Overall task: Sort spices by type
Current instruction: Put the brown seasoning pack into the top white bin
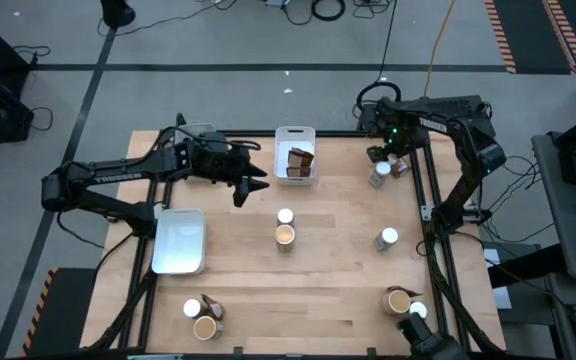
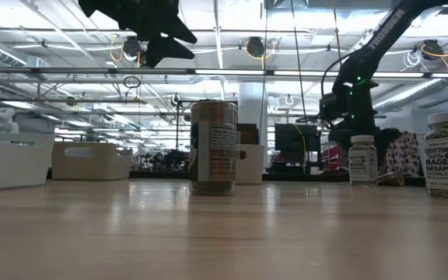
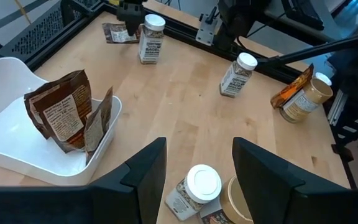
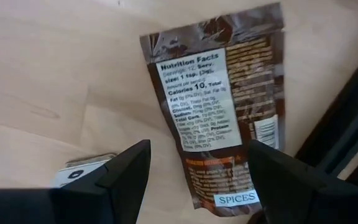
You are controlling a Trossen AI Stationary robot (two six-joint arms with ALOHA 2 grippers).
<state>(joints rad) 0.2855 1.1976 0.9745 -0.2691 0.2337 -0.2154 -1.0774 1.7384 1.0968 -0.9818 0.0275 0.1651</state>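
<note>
The spices are scattered over the wooden table. My right gripper (image 4: 197, 180) is open at the far right corner and points down over a dark brown packet (image 4: 219, 106) that lies flat on the wood, its fingers apart above the packet's lower end. A white-topped jar (image 1: 380, 175) stands beside that packet. My left gripper (image 3: 194, 168) hangs open and empty above the table's middle, over a white-topped jar (image 3: 194, 190) and a tan-topped jar (image 3: 238, 205). Brown packets (image 3: 67, 115) lean upright in the white tray (image 1: 296, 155) at the far edge.
Another white tray (image 1: 180, 240) sits at the left. A white-topped jar (image 1: 388, 238) stands at the right. Two jars and a packet (image 1: 206, 315) cluster near left, and two jars (image 1: 406, 304) near right. The metal frame rail (image 1: 423, 190) runs close behind my right gripper.
</note>
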